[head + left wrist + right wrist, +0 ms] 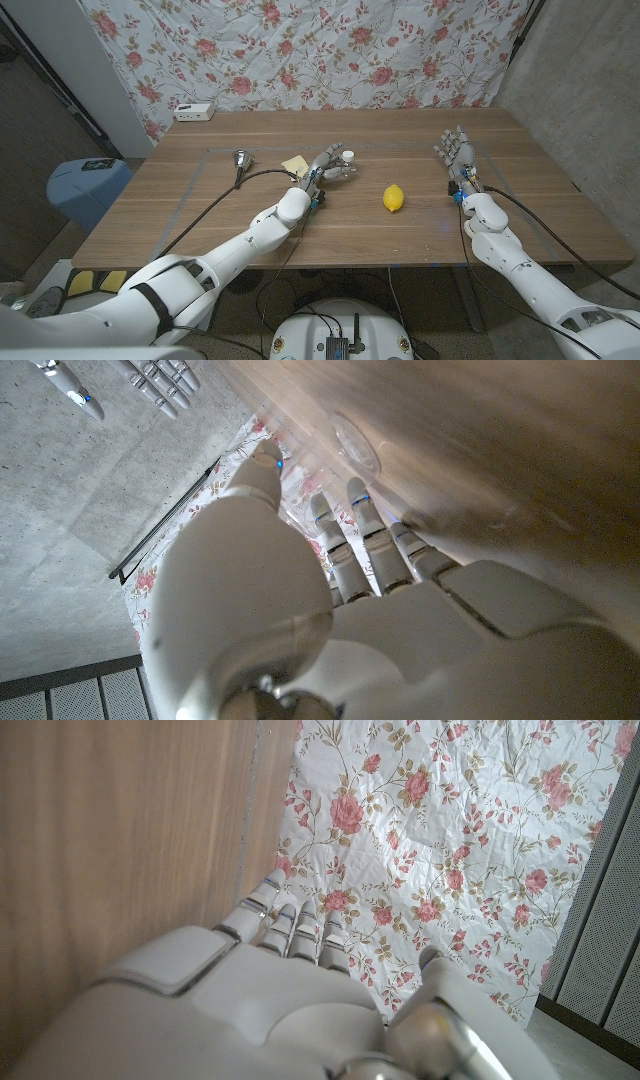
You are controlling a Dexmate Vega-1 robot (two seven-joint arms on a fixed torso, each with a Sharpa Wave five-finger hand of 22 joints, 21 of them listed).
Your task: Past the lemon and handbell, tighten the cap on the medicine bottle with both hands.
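Note:
The medicine bottle (348,157), small with a white cap, stands on the wooden table (420,235) just past the fingertips of my left hand (326,168). That hand reaches toward it with fingers apart, and I cannot tell whether they touch it. In the left wrist view the bottle is a pale round shape (355,442) beyond my left hand (330,610). The yellow lemon (393,198) lies right of my left forearm. The silver handbell (241,158) sits to the left. My right hand (455,152) stands apart at the right with fingers spread, holding nothing; it appears as my right hand (300,1000) and my right hand (150,380).
A yellow note (294,163) lies beside my left hand. A dark cable (215,205) runs from my left wrist toward the table's near edge. A white box (194,112) sits at the far left corner. A blue bin (88,190) stands left of the table, and a floral cloth (320,50) hangs behind.

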